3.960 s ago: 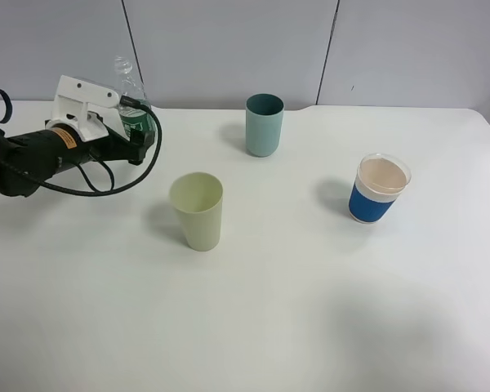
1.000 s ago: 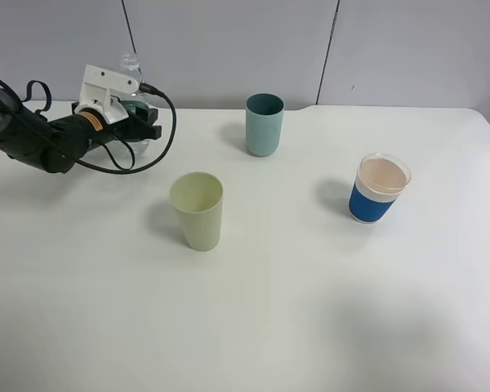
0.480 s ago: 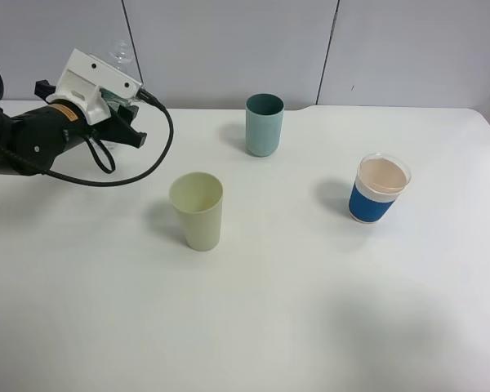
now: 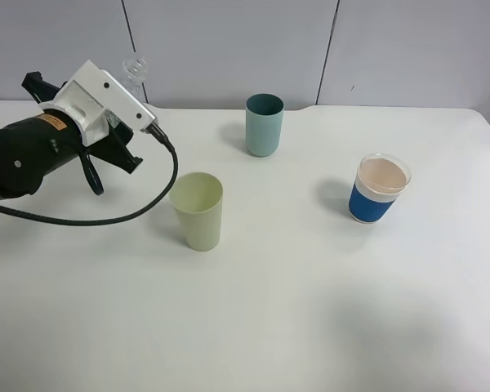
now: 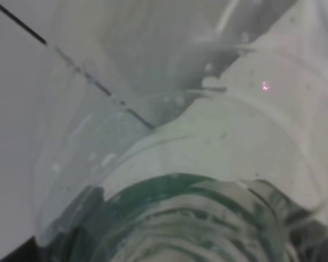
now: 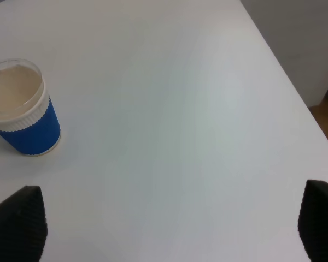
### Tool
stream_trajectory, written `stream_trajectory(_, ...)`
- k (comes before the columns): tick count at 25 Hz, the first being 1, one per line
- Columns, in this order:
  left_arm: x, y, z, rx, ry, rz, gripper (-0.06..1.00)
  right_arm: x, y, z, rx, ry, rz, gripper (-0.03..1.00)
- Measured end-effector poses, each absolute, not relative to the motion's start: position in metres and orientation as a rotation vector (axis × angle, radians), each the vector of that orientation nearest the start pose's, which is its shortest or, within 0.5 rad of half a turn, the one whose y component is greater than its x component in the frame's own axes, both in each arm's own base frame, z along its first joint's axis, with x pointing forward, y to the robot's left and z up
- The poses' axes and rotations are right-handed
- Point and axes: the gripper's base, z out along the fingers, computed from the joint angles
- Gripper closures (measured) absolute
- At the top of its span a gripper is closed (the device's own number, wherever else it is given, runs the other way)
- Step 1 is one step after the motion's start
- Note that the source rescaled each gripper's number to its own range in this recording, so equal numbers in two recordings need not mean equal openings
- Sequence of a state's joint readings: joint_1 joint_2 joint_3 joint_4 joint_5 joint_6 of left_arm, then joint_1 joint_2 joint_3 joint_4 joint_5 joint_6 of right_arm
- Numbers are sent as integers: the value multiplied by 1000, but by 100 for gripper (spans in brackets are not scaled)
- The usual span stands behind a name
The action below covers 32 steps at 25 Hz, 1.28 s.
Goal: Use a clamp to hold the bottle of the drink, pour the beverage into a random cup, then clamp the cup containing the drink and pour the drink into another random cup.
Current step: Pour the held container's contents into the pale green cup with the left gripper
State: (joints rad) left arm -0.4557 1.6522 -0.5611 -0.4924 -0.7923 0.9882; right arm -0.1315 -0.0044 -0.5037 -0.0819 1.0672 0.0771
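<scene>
My left gripper (image 4: 124,96) is shut on the bottle of the drink (image 4: 134,68) and holds it off the table at the back left; only the clear neck shows above the white wrist mount. The bottle's ribbed body and green label (image 5: 175,218) fill the left wrist view, and the beverage cannot be told apart from the plastic. The pale yellow-green cup (image 4: 198,211) stands in front and to the right of that gripper, and the teal cup (image 4: 265,124) at the back centre. My right gripper (image 6: 167,229) is open over bare table.
A white cup with a blue sleeve (image 4: 379,188) stands at the right, also seen in the right wrist view as the blue-sleeved cup (image 6: 23,109). The table's right edge (image 6: 295,93) runs close to the right gripper. A black cable (image 4: 106,216) loops from the left arm near the pale cup.
The left arm has lifted the bottle and turned its gripper. The cups have stayed in place.
</scene>
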Motion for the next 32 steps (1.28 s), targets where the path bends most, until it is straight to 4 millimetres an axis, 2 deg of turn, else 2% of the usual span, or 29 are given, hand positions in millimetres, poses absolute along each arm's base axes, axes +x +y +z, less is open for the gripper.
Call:
stream_trajectory(5,262,-110,184,822,1660,487,86,-7,-6,278,217,2031,-132,-3)
stream_trajectory(10,253,-119,185,895,1642,548,86,-7,-6,278,217,2031,-132,-3)
stream_trajectory(19,236,-135,179,1100,1624,694,86,-7,-6,278,217,2031,-132,-3)
stream_trajectory(25,220,-137,168,1197,1639,725,86,-7,-6,278,217,2031,-132,-3)
stream_trajectory(32,215,-140,166,1296,1613,789,86,-7,-6,278,217,2031,-132,-3)
